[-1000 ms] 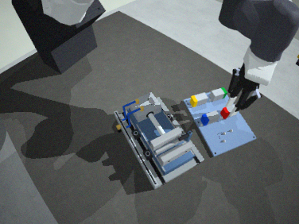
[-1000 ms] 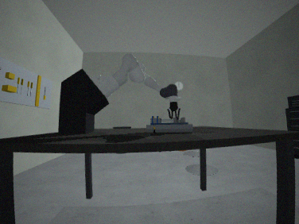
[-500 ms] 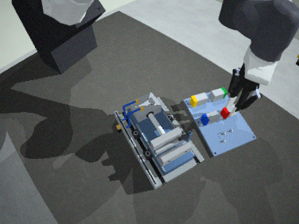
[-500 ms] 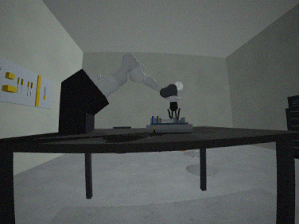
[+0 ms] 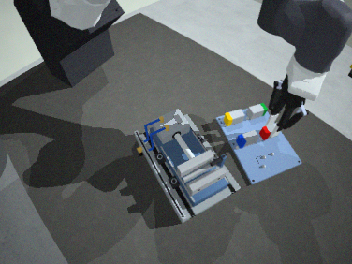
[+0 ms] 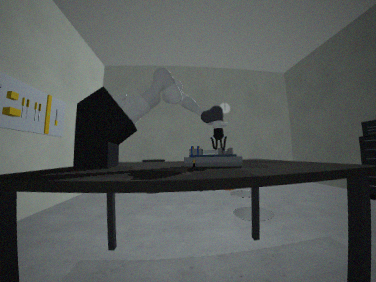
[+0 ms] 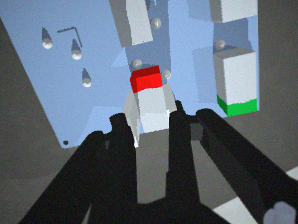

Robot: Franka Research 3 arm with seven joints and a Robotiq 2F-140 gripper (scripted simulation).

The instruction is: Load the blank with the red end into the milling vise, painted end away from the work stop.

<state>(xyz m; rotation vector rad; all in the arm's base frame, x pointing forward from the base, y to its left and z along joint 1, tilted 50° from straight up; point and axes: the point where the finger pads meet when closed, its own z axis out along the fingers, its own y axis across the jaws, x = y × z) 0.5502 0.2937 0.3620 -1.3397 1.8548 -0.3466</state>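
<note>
Bench (image 5: 94, 154) carries, from left to right in the top view, the milling vise (image 5: 187, 161) with its blue hoses (image 5: 151, 131) at the far block, then the pale blue infeed plate (image 5: 276, 161) just beside it. On the plate lie the yellow-ended blank (image 5: 234, 117), the blue-ended blank (image 5: 247, 139) and the green-ended blank (image 5: 258, 110). Over the plate's right side the pincer (image 5: 280, 123) is clamped on the grey body of the red-ended blank (image 7: 151, 102), which still rests on the plate against its locating pins (image 7: 150, 50), red end pointing away from the wrist. Risks from here, as I judge them: the grip sits toward one end, so the blank may tilt or slip during travel; a low carry could knock the neighbouring blanks off their places; seating it the wrong way round would put the red end at the work stop
</note>
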